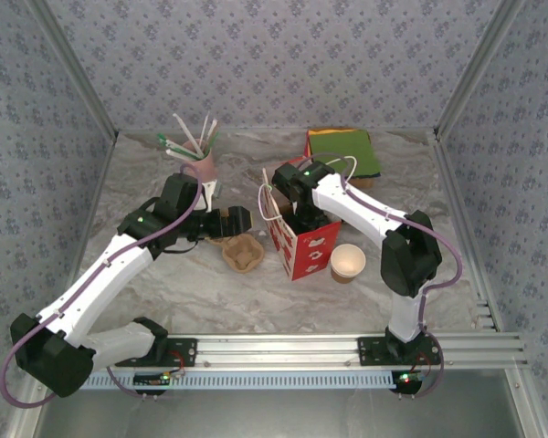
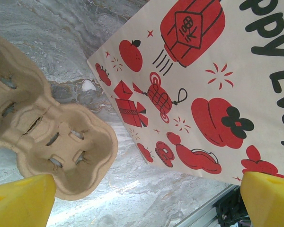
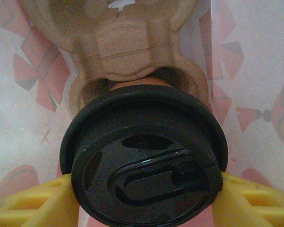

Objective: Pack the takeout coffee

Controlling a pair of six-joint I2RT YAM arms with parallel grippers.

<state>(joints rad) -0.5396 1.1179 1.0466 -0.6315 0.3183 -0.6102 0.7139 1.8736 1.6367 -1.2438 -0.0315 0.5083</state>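
A red-and-white paper bag [image 1: 303, 248] stands upright in the middle of the table [image 1: 164, 297], the right hand [image 1: 285, 208] reaching down into its open top. The left hand [image 1: 240, 223] hovers high over the table near a cardboard cup carrier [image 1: 243, 255] left of the bag. A lidless brown cup [image 1: 347, 263] stands on the bag's right; straws [image 1: 190, 141] and coloured napkins [image 1: 343, 151] sit farther back.

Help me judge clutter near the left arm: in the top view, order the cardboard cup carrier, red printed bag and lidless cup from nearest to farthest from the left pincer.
From the left pincer:
1. cardboard cup carrier, right beside it, toward the near edge.
2. red printed bag, to its right.
3. lidless cup, beyond the bag, farthest right.
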